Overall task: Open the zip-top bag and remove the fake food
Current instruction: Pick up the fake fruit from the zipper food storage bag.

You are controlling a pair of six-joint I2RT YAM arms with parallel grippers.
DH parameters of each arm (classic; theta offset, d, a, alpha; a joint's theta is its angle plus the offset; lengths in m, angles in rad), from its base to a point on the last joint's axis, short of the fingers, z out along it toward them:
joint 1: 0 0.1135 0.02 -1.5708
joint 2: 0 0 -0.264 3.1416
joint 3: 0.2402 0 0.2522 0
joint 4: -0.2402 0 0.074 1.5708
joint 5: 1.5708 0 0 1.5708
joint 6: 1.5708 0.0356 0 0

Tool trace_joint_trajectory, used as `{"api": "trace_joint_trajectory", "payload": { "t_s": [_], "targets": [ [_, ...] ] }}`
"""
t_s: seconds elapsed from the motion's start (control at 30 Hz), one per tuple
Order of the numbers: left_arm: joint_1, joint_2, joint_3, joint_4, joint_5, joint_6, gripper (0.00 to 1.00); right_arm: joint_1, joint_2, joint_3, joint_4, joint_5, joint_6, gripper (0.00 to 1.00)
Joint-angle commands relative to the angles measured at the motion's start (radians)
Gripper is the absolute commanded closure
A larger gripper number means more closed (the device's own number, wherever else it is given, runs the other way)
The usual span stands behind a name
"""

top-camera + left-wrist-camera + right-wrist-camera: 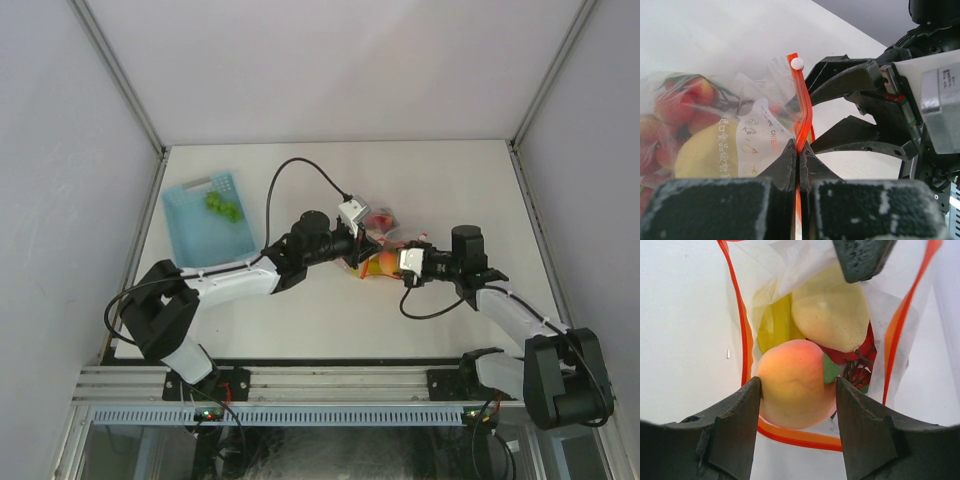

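The zip-top bag (378, 228) lies mid-table with its mouth open toward the right arm. My left gripper (799, 150) is shut on the bag's red-orange zip strip (803, 102), just below a small white bead (797, 63). My right gripper (799, 395) reaches into the mouth, and its two fingers press on both sides of an orange-pink peach (790, 385), a piece of the fake food. Behind the peach sit a pale yellow piece (832, 315) and red pieces (852, 356), all inside the bag (785, 260). The strip (800, 437) loops under the peach.
A light-blue slotted basket (195, 235) stands at the back left with a green piece (222, 206) in it. A black cable (300, 170) arcs over the left arm. The two grippers meet closely at the bag (715, 125).
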Motion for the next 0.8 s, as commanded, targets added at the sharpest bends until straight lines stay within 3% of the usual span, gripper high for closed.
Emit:
{"api": "trace_joint_trajectory", "payload": {
  "t_s": [0.0, 0.17, 0.33, 0.53, 0.77],
  "targets": [
    [0.005, -0.009, -0.027, 0.038, 0.012, -0.016, 1.0, -0.019, -0.04, 0.0, -0.012, -0.083, 0.088, 0.82],
    [0.005, 0.0, -0.029, 0.02, 0.002, -0.011, 0.99, -0.041, -0.036, 0.0, -0.023, -0.076, 0.107, 0.83],
    [0.005, 0.002, -0.031, 0.011, -0.01, -0.007, 0.9, -0.058, -0.024, 0.0, 0.0, -0.072, 0.133, 0.84],
    [0.005, 0.02, -0.017, 0.007, 0.016, -0.013, 0.94, -0.044, 0.083, 0.016, -0.005, -0.027, 0.099, 0.84],
    [0.004, 0.031, -0.013, 0.006, 0.044, -0.015, 0.96, -0.03, 0.172, 0.087, -0.104, 0.054, 0.088, 0.7]
  ]
}}
